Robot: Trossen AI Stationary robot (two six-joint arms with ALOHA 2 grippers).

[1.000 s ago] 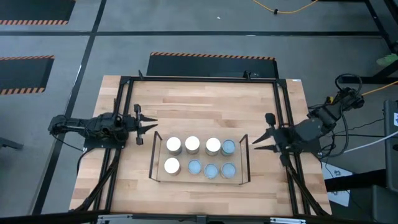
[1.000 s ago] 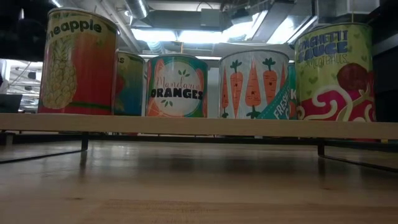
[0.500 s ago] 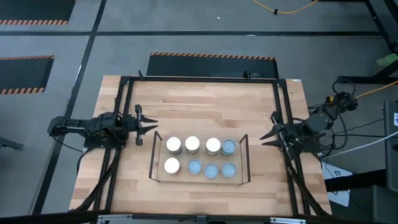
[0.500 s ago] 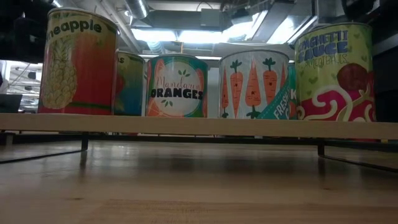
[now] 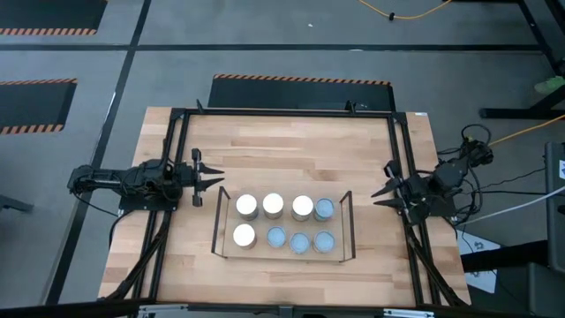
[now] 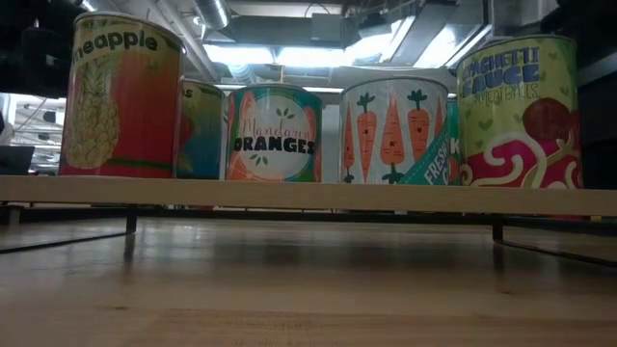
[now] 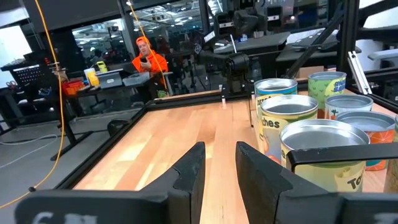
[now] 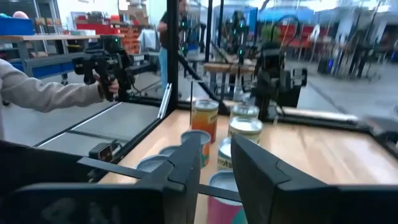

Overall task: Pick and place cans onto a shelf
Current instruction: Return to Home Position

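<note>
Wooden worktop (image 5: pixel 291 141) carries the shelf (image 5: pixel 284 253), with all eight cans (image 5: pixel 273 205) standing on it in two rows of four, so placing looks done. Left gripper (image 5: pixel 214 177) waits spread and empty off the shelf's left end. Right gripper (image 5: pixel 380 179), also spread and empty, sits nearer the worktop's right edge than a second ago, likely heading home; the cans are unmoved.

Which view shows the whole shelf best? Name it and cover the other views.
The high view: the shelf shows whole from above, both wire ends and all eight cans. The low view shows only its board's front edge and legs; the wrist views catch just wire frame and some cans.
</note>
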